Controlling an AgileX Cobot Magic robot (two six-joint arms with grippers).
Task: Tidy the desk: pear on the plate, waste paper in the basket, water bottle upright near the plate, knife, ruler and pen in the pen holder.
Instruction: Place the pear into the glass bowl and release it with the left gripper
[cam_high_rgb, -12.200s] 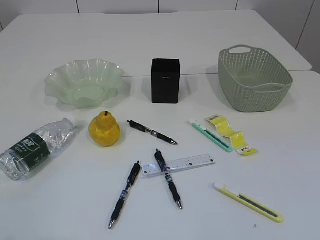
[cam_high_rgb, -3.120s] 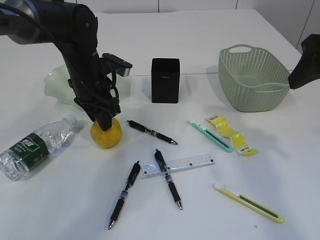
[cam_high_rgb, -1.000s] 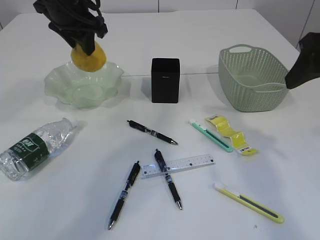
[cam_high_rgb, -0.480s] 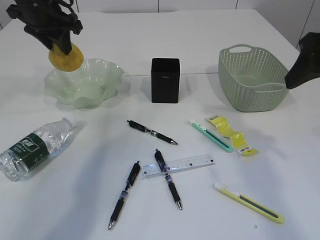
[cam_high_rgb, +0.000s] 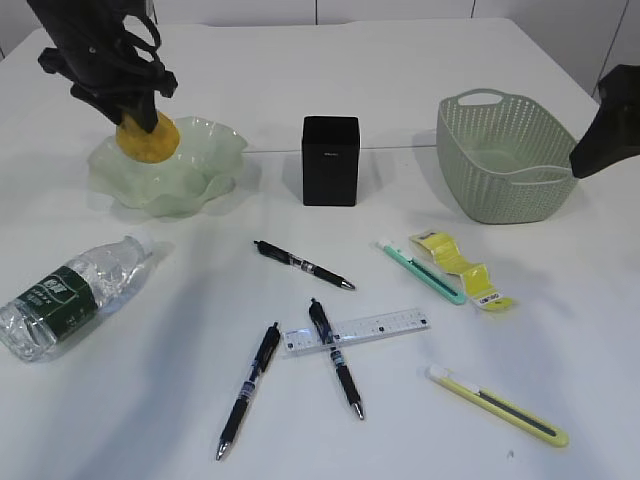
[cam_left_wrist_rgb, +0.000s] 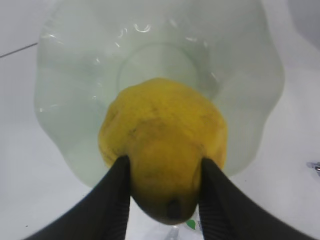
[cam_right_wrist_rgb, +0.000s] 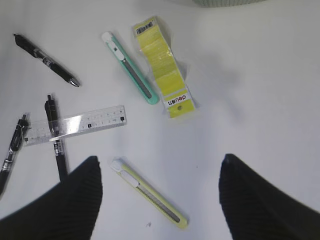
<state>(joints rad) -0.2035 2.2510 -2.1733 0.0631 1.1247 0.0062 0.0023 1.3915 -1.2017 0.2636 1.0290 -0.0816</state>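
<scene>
My left gripper (cam_high_rgb: 140, 122) is shut on the yellow pear (cam_high_rgb: 150, 142), low over the left part of the pale green plate (cam_high_rgb: 215, 160). In the left wrist view the pear (cam_left_wrist_rgb: 162, 130) sits between both fingers above the plate's hollow (cam_left_wrist_rgb: 240, 75). My right gripper (cam_right_wrist_rgb: 160, 160) hangs open and empty high over the yellow knife (cam_right_wrist_rgb: 150, 192), the teal knife (cam_right_wrist_rgb: 129, 67), the waste paper (cam_right_wrist_rgb: 162, 67) and the ruler (cam_right_wrist_rgb: 75, 125). The water bottle (cam_high_rgb: 65, 295) lies on its side at the front left. The black pen holder (cam_high_rgb: 331, 160) stands mid-desk and the basket (cam_high_rgb: 510, 160) at the back right.
Three black pens (cam_high_rgb: 303, 265) (cam_high_rgb: 248, 388) (cam_high_rgb: 337, 358) lie near the ruler (cam_high_rgb: 360, 330), one of them crossing it. The right arm (cam_high_rgb: 608, 130) shows only at the right edge of the exterior view, beside the basket.
The left gripper swung the pear left past the plate's rim, then came back right and down over the plate. The right arm has moved too.
</scene>
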